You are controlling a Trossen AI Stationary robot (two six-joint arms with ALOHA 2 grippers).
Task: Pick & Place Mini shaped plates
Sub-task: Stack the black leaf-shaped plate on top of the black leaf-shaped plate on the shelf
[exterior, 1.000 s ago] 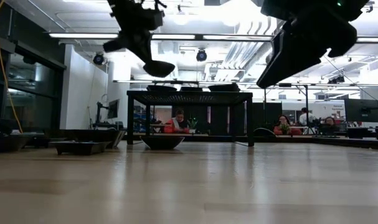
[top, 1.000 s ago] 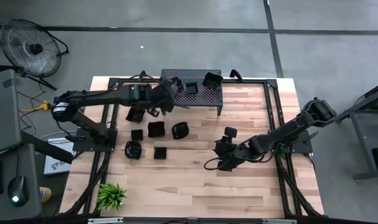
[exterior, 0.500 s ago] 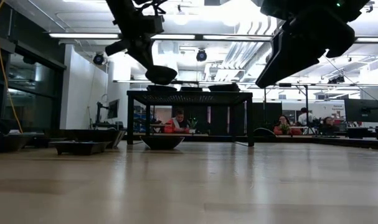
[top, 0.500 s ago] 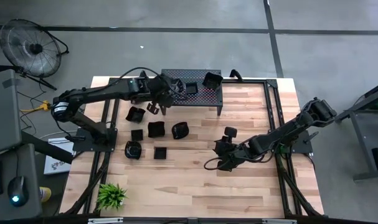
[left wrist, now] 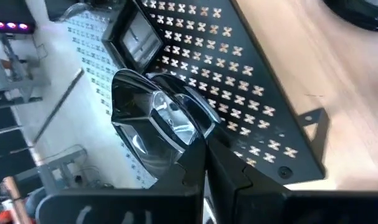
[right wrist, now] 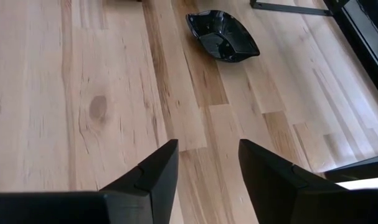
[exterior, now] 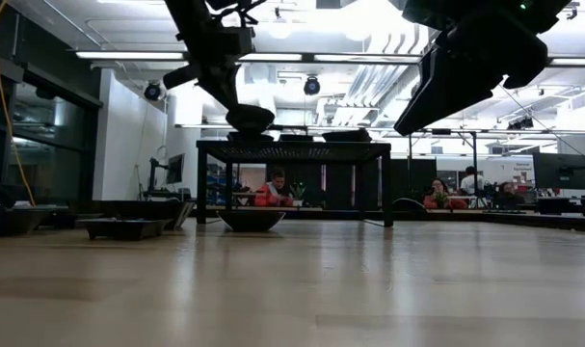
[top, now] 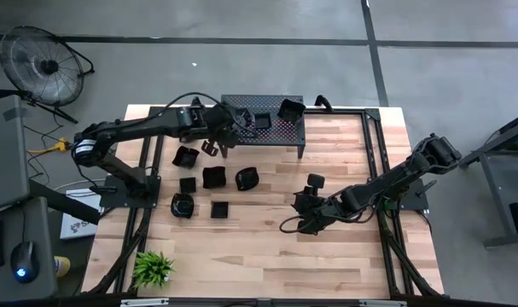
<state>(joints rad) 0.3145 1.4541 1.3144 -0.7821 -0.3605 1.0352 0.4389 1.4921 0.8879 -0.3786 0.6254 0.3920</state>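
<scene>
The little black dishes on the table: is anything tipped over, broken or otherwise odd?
Nothing looks broken or spilled. The small glossy black dishes lie loosely scattered on the wooden table, some turned at angles. One black dish is pinched by its rim, tilted, in the left gripper above the black perforated metal stand. That is carrying, not an accident.

In the high view the left tool (top: 225,136) hides the held plate (left wrist: 154,121).
</scene>
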